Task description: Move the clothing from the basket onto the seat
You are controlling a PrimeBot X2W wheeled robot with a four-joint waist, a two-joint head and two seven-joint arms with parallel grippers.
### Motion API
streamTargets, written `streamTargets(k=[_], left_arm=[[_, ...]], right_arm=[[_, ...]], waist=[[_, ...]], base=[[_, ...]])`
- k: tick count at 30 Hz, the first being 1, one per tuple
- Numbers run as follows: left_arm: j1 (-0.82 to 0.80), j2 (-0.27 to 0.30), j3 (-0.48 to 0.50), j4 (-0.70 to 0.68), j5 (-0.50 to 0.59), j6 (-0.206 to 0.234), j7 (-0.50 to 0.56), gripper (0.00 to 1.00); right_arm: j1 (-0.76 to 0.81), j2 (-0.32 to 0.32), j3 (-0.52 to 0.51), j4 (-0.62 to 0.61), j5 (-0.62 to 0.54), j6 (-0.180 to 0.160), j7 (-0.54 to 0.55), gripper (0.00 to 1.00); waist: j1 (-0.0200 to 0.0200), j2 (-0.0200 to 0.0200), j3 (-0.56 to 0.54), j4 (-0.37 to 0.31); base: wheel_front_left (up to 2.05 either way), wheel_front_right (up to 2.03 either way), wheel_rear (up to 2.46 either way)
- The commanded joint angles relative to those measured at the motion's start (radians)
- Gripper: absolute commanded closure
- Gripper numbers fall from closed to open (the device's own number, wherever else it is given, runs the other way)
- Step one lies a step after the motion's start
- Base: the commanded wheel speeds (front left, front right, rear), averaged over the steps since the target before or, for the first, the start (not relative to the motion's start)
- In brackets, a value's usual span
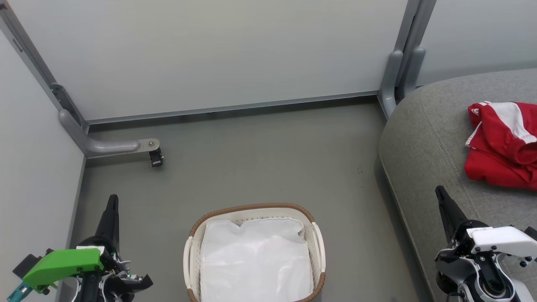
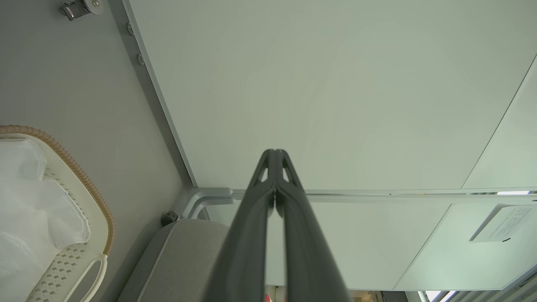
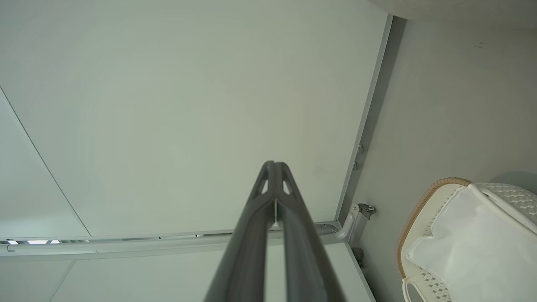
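Note:
The red clothing (image 1: 501, 144) with white panels lies crumpled on the grey seat (image 1: 428, 138) at the right. On the floor at bottom centre stands the white basket (image 1: 251, 212) with a brown rim, holding a white liner (image 1: 256, 262). My left gripper (image 1: 112, 201) is shut with nothing in it, low at the left of the basket. My right gripper (image 1: 440, 193) is shut and empty too, over the seat's front part, below the clothing. In the wrist views the left gripper (image 2: 275, 153) and right gripper (image 3: 274, 165) point at pale wall panels, tips together.
Pale partition panels (image 1: 209, 54) on grey metal frames close off the back and left. A frame foot with a small caster (image 1: 156, 158) juts onto the grey floor (image 1: 268, 159) at the left. Open floor lies between basket, wall and seat.

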Motion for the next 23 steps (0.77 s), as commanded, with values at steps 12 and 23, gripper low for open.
streamTargets(k=[12, 23], left_arm=[[-0.011, 0.006, 0.002, -0.001, -0.003, -0.006, 0.004, 1.0], [-0.011, 0.006, 0.002, -0.001, -0.003, -0.006, 0.004, 1.0]], right_arm=[[0.01, -0.006, -0.002, -0.003, 0.004, 0.0, 0.003, 1.0], [0.01, -0.006, -0.002, -0.003, 0.004, 0.0, 0.003, 1.0]], waist=[[0.0, 0.0, 0.0, 0.0], [0.0, 0.0, 0.0, 0.0]], base=[[0.0, 0.0, 0.0], [0.0, 0.0, 0.0]])
